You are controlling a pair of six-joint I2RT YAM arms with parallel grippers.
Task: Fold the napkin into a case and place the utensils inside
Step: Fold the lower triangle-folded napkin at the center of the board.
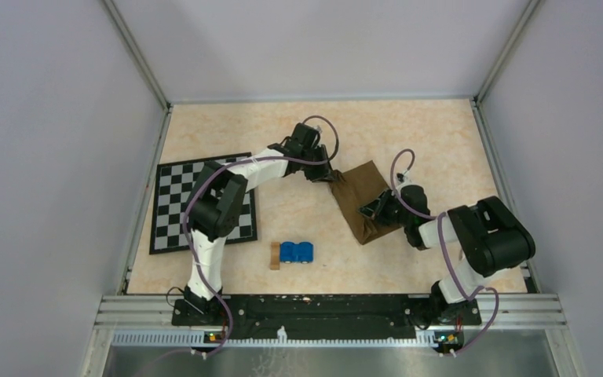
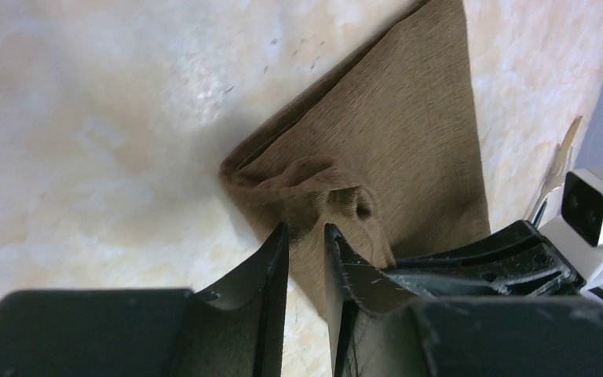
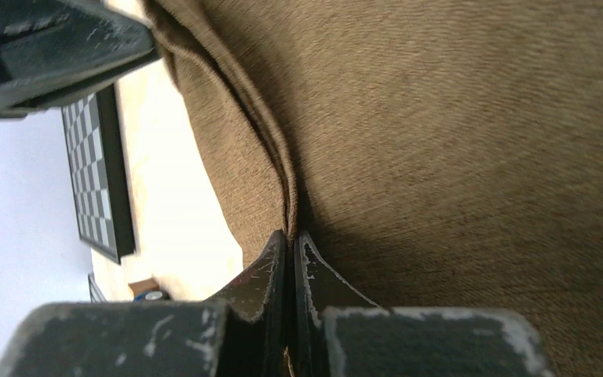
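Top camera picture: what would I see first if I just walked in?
The brown napkin right of the middle, with the left pincer part open at its far left corner and the right pincer nipping a fold in it. Next, the black-and-white checkered mat on the left, and a small blue thing near the front.

The far strip of the bench was open from the left wall to the right wall. The lane between the checkered mat and the napkin was also open. Near centre, the blue object and the wooden block at its left side obstructed passage. The left gripper and the right gripper occupied the napkin's left corner and near right edge.
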